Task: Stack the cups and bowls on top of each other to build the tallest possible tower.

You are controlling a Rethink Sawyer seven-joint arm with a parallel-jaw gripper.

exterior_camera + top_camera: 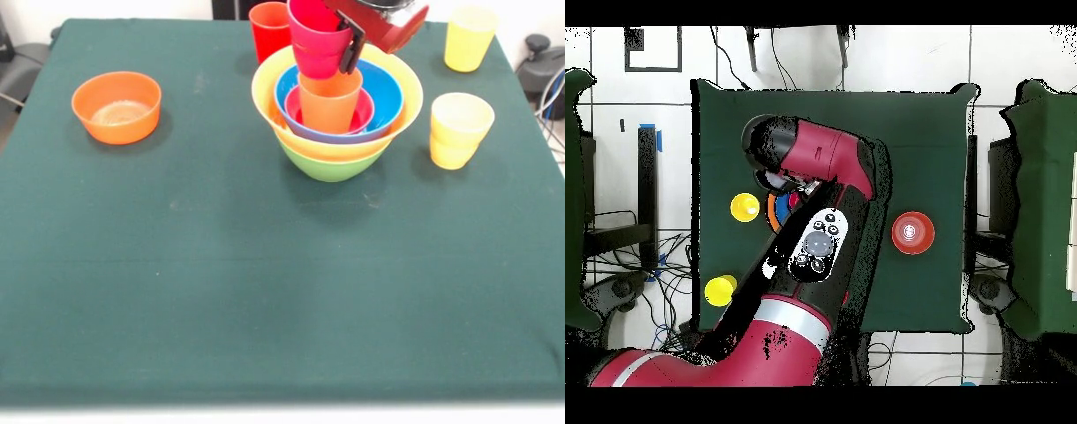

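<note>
- The near half of the table [265, 300] is bare green cloth.
- At mid-depth on the left, an orange bowl [116, 106] sits upright and alone, well apart from everything else.
- At mid-depth on the right, a yellow cup [458, 129] stands upright just beside the tower [335, 106].
- The tower sits slightly right of centre: a green bowl [331, 165] as base, then a wide yellow bowl [265, 88], a blue bowl [388, 88], a pink bowl [364, 110], and an orange cup [329, 103] upright in the middle.
- A pink cup [316, 40] is held just above the orange cup, tilted a little.
- The gripper [353, 49] pinches the pink cup's right wall, one dark finger [351, 51] showing outside it.
- Farther back, a red cup [269, 31] stands behind the tower on the left, and a second yellow cup [468, 37] stands at the far right.
- From overhead the arm [815, 250] covers the tower.
- I judge the step to be seating the pink cup. Next it needs settling straight, then a gentle release and a clean lift away, so the stack is not nudged.
- Then a loose cup comes next, probably.
</note>
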